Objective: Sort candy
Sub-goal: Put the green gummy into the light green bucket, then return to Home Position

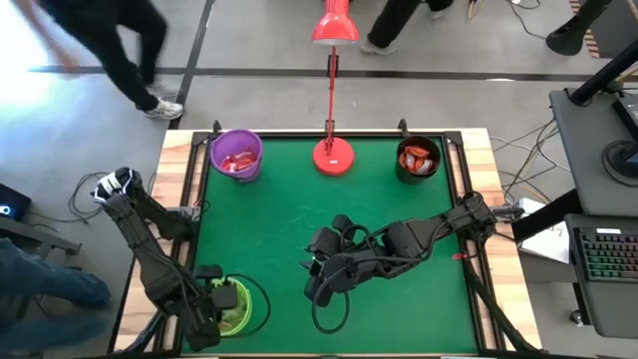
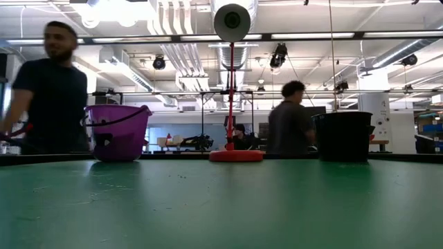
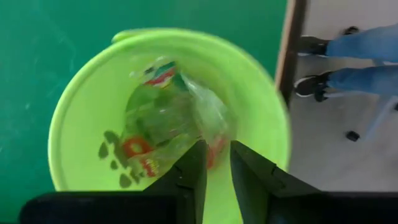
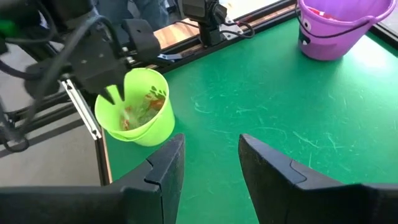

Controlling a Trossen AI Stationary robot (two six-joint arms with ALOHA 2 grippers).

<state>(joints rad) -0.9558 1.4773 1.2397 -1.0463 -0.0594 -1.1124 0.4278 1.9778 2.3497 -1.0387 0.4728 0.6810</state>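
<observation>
The candy is spread over 3 cups on the green desk (image 1: 299,199). Clear-wrapped sweets (image 3: 168,121) lie in the lime-green cup (image 1: 239,304) at the near left corner, red ones (image 1: 237,162) in the purple bucket (image 1: 236,155) at the far left, and orange-red ones (image 1: 417,158) in the black cup (image 1: 419,160) at the far right. A red lamp (image 1: 333,155) stands at the middle of the far edge.

The left pincer (image 3: 214,171) hangs right over the green cup's mouth, its fingers parted by a narrow gap with nothing between them; a crinkled clear wrapper lies just beyond the tips. The right pincer (image 4: 208,165) waits above the desk's near middle, spread open and empty.

These sweets look very light, with thin, slippery, crackly wrappers over what are probably hard centres. A pinch across the body should hold better than one on the twisted wrapper ends, which would likely slip or tear. Squeezing hard seems unnecessary.

Wrappers show red and green printing, but no word or brand can be read.
</observation>
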